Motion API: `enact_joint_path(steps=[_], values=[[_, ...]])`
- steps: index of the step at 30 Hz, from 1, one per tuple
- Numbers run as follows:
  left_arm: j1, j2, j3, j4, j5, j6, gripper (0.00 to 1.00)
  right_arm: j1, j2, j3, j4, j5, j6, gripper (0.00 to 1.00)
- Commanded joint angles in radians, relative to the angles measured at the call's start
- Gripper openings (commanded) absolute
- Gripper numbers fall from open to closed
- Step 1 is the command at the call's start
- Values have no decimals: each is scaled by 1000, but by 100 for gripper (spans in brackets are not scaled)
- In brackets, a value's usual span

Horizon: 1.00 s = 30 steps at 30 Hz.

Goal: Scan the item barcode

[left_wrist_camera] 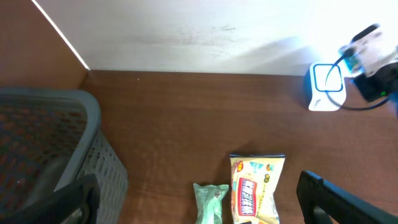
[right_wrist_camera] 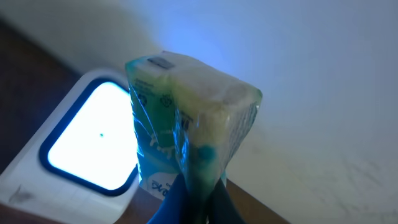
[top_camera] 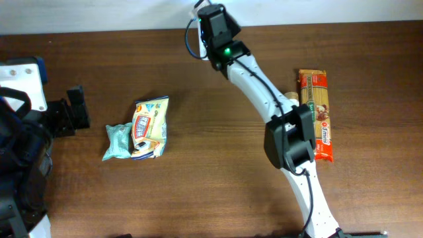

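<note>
One packet, pinched — right hand beneath

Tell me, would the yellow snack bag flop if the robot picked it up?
Probably floppy: the yellow snack bag looks like thin crinkled film, so it would likely sag from a pinched edge. It seems puffy, so likely light. Lying flat on the table, it shouldn't roll, though its shiny wrapper might slide.

No legible txt, incl held pack

Green-wrapped packet upright just beside glowing white scanner
</note>
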<state>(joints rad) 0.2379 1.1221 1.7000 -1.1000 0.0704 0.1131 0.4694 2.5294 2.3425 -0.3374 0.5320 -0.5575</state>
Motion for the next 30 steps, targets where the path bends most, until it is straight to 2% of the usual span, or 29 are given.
enact_joint_path(steps=[1,15,17,20,22,23,24,26,27,28,30], values=[[3,-3,7,2,-7,16,99,10,62,12,14,50,-90,4],[3,-3,7,2,-7,16,99,10,59,12,22,40,-89,4],[3,-3,7,2,-7,16,99,10,26,12,-36,-7,-16,4],[3,-3,7,2,-7,16,99,8,-97,13,-192,-158,153,4],[3,-3,7,2,-7,16,99,8,-225,13,-404,-249,333,4],[3,-3,7,2,-7,16,99,7,-292,13,-566,-296,465,4],[3,-3,7,2,-7,16,99,6,-334,13,-702,-332,537,4],[3,-3,7,2,-7,16,99,1,-373,13,-1019,-371,612,4],[3,-3,7,2,-7,16,99,-7,-364,8,-1121,-372,629,4],[3,-3,7,2,-7,16,99,-23,-356,-24,-1191,-373,645,4],[3,-3,7,2,-7,16,99,-66,-355,-153,-1215,-412,645,4]])
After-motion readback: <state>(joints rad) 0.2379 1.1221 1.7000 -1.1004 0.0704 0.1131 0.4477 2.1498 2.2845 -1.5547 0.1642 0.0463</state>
